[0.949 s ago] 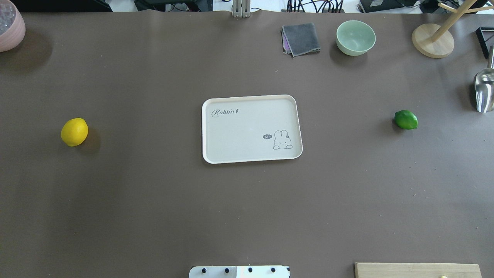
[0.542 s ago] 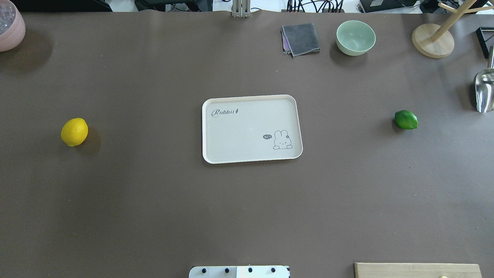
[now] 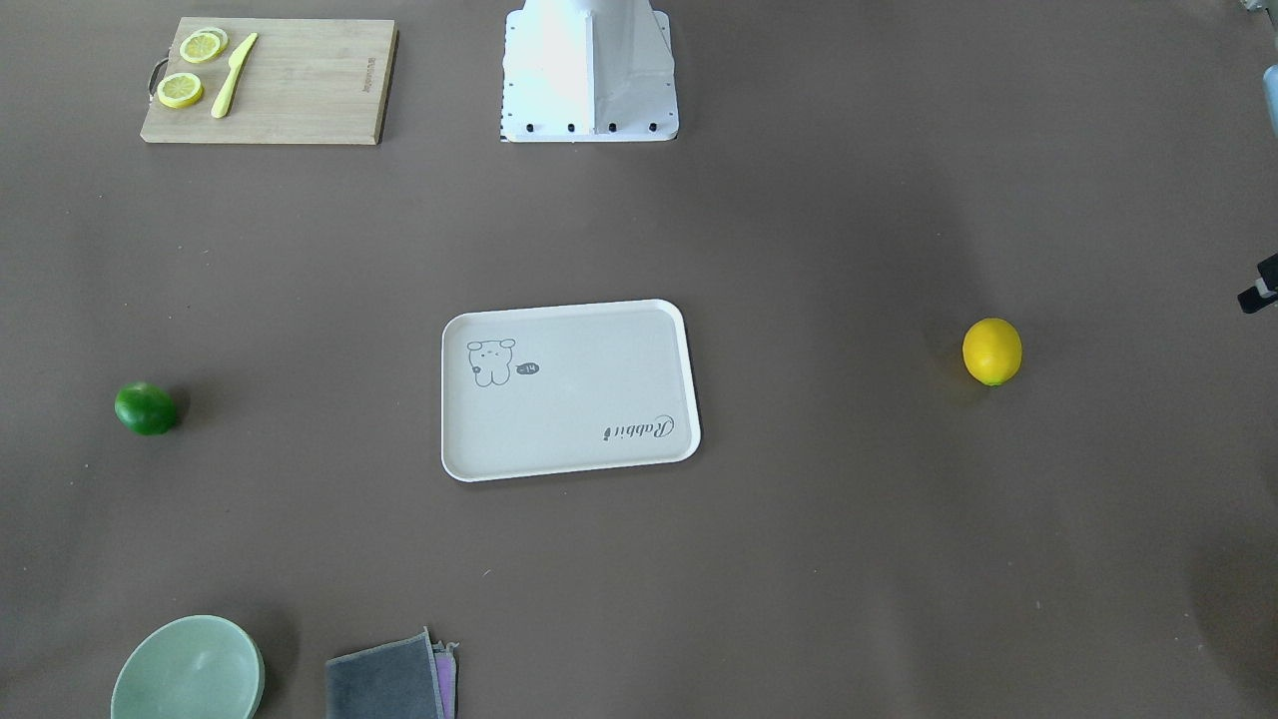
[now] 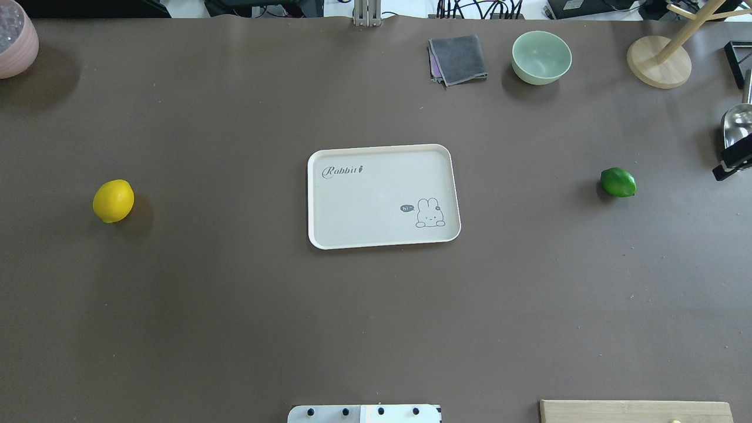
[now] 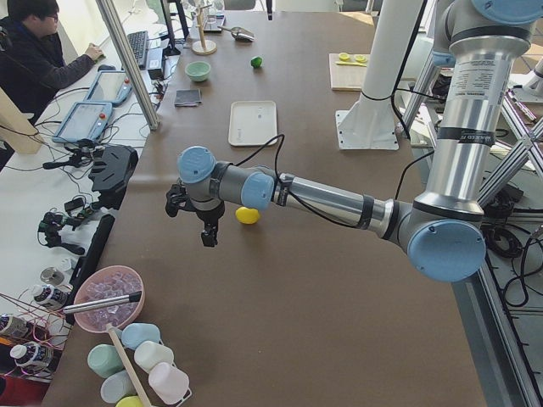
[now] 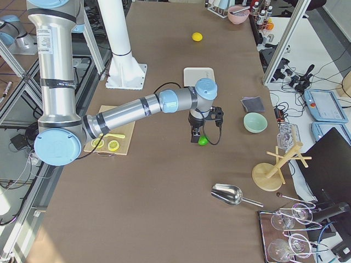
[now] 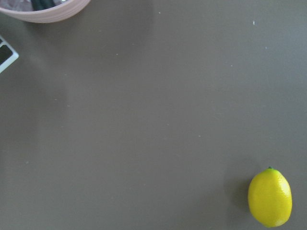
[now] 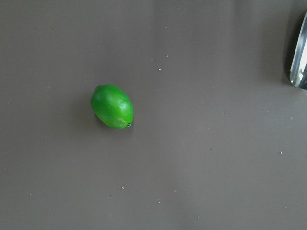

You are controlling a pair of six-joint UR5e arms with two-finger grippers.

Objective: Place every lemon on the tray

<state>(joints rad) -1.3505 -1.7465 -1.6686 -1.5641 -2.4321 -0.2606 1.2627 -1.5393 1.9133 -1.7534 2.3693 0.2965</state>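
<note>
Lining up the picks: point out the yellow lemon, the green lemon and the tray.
yellow lemon (image 4: 113, 201): overhead view, middle of the fruit.
green lemon (image 4: 618, 182): overhead view, middle of the fruit.
tray (image 4: 376, 194): overhead view, bare floor.

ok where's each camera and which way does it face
Front-facing: across the table, looking down at the tray; robot base at top.
Overhead: behind the robot, facing forward and down; right gripper at right edge.
Exterior left: table's end, looking along it; left arm near.
Exterior right: opposite end; right arm near.
Left wrist: down on the yellow lemon; no gripper.
Right wrist: down on the green lemon; no gripper.
Shared: both top views show the whole tray.
</note>
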